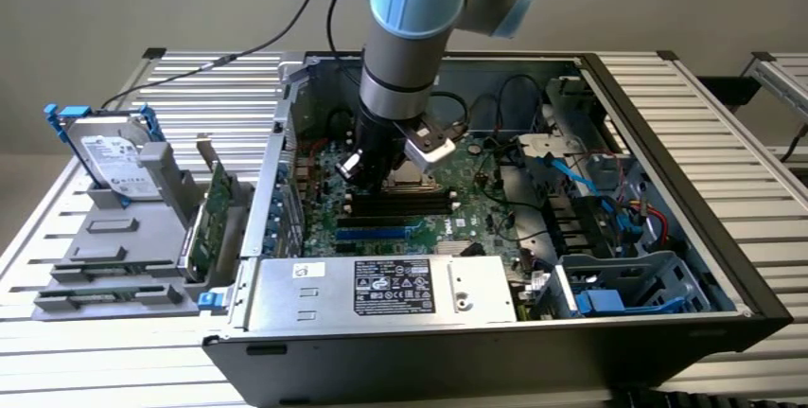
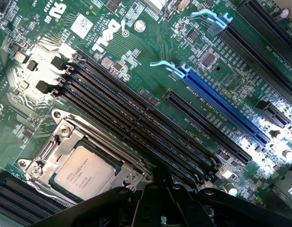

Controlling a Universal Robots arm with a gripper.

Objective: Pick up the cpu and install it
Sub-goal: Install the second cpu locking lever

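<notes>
The cpu [image 2: 82,172] lies seated in its socket [image 2: 61,142] just beside the claw [image 1: 394,164], whose fingers are shut on nothing.

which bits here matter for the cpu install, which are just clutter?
Job:
- cpu, already seated in its socket on the motherboard
- tool, low over the socket area inside the open case

Lying about:
- hard drive in blue bracket, on the grey stand outside the case
- green circuit card beside it
- power supply

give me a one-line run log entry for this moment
small square silver-grey cpu: seated in motherboard socket | gripper: above socket, inside open computer case
</notes>
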